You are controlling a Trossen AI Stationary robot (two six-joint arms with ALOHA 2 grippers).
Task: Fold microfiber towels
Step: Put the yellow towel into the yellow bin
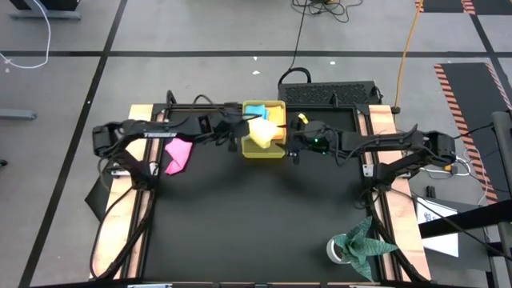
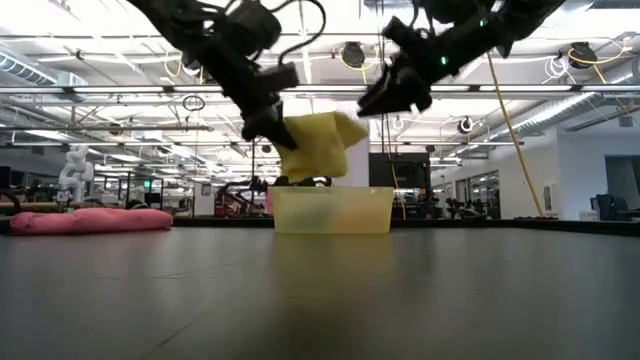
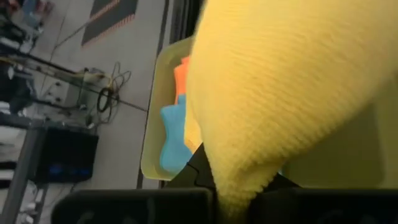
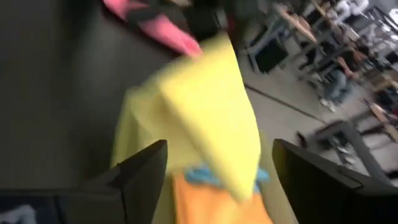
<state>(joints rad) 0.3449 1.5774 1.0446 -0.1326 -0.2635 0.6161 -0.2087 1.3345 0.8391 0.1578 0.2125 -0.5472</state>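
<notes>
I see the black bench (image 1: 240,216) with the yellow tray (image 1: 264,150) at its far side. My left end effector (image 2: 268,128) is pinched tight on the yellow towel (image 2: 315,145) and holds it up above the tray. My right end effector (image 2: 385,98) is up beside it with its fingers wide apart, holding nothing. The blue towel (image 1: 255,110) and orange towel (image 4: 211,202) lie in the tray. The pink towel (image 1: 178,154) lies on the bench, left of the tray.

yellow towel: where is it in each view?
High: yellow towel over the tray, top centre.
Low: centre, hanging from the left hand above the tray.
Left wrist: fills the right half, clamped at the bottom edge.
Right wrist: centre, between open fingers.
Shared landmark: the tray.
</notes>
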